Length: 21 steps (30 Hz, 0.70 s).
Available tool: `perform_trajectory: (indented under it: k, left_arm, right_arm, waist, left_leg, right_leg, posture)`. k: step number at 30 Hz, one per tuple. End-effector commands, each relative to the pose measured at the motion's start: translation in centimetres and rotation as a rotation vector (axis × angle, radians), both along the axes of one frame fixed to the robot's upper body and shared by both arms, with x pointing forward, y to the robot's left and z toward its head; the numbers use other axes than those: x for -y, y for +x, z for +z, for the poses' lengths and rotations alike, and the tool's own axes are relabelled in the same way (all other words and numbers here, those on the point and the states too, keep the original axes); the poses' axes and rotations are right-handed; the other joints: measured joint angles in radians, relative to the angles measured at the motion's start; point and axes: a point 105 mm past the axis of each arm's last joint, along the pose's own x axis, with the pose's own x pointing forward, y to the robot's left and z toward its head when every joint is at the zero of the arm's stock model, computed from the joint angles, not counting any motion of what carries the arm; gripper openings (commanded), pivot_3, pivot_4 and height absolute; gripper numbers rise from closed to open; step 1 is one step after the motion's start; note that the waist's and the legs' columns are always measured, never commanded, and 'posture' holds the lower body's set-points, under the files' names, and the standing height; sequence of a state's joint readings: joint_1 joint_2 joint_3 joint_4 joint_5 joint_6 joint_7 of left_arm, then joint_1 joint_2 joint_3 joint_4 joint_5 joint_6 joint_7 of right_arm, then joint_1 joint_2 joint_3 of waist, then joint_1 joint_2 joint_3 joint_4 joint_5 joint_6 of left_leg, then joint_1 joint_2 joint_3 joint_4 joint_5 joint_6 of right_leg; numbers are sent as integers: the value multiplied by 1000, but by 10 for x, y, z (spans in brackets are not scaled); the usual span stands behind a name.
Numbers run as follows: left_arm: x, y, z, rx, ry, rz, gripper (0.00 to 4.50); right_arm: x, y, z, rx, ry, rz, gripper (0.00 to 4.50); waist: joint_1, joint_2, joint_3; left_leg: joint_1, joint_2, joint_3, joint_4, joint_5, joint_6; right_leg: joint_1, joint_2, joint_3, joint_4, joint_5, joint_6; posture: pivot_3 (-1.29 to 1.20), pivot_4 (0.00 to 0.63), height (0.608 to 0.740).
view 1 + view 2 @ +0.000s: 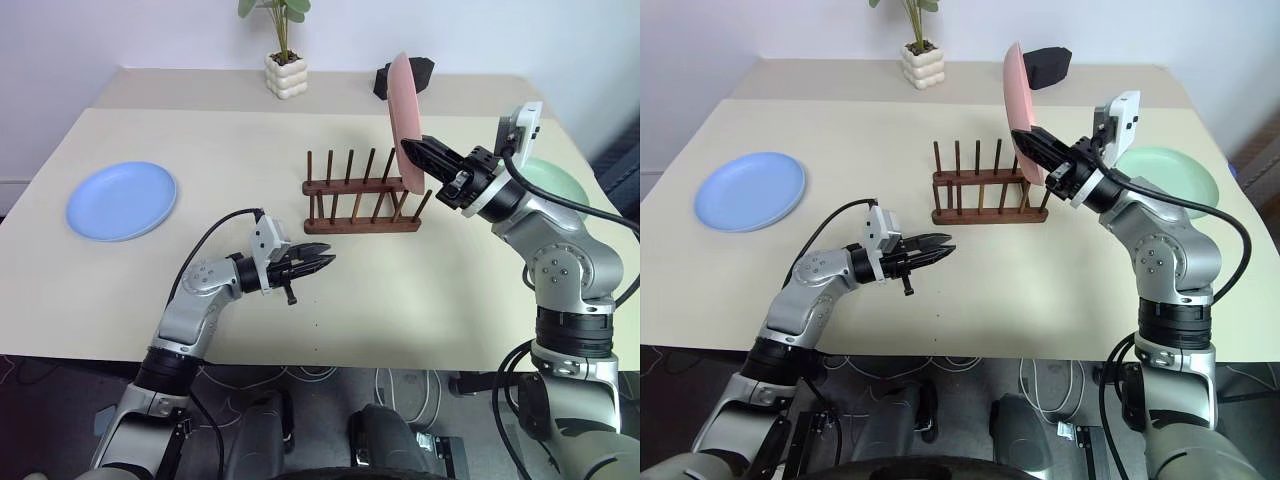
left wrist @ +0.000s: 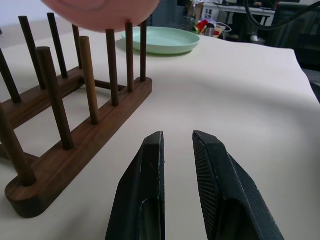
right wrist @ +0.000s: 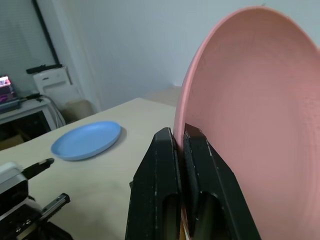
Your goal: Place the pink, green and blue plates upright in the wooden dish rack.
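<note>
My right gripper [image 1: 412, 150] is shut on the rim of the pink plate [image 1: 403, 112], holding it on edge above the right end of the wooden dish rack [image 1: 360, 200]. No plate stands between the rack's pegs. The green plate [image 1: 560, 180] lies flat at the right of the table, partly hidden behind my right arm. At the far left of the table the blue plate [image 1: 121, 200] lies flat. My left gripper [image 1: 322, 264] hovers low over the table just front-left of the rack, its fingers [image 2: 147, 165] a narrow gap apart with nothing between them.
A potted plant in a white pot [image 1: 286, 72] and a black object [image 1: 385, 82] stand along the table's back edge behind the rack. Bare tabletop [image 1: 420, 290] stretches in front of the rack toward the near edge.
</note>
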<state>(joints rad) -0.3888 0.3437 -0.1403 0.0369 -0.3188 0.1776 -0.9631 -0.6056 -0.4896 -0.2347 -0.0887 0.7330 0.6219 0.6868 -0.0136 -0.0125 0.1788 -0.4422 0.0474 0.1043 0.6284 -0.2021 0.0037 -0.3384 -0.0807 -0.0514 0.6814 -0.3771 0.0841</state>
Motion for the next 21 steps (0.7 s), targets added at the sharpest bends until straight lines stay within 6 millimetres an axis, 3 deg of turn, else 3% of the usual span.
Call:
perform_trajectory:
  k: [1,6,10,16,21]
  left_arm:
    - [2,-1,14,38,-28,-13,920]
    - [0,1,15,35,-28,-8,920]
    - [-2,1,12,32,-27,-5,920]
    - [-5,2,5,26,-24,-1,920]
    - [-6,3,1,24,-23,-2,920]
  right_arm:
    - [12,3,10,15,36,-21,33]
    - [16,4,6,-9,59,-14,33]
    - [18,5,6,-5,61,-26,1285]
    - [29,11,17,69,66,-125,4204]
    - [49,14,38,184,92,-253,4204]
  waist:
    - [0,0,0]
    - [0,0,0]
    - [0,0,0]
    - [0,0,0]
    - [0,0,0]
  left_leg:
    - [0,0,0,0,0,0]
    - [0,0,0,0,0,0]
    - [0,0,0,0,0,0]
    - [0,0,0,0,0,0]
    - [0,0,0,0,0,0]
  right_leg:
    - [0,0,0,0,0,0]
    - [0,0,0,0,0,0]
    - [0,0,0,0,0,0]
    - [0,0,0,0,0,0]
    - [0,0,0,0,0,0]
  posture:
    - [0,150,732]
    - [0,150,732]
    - [0,150,732]
    - [0,150,732]
    - [0,150,732]
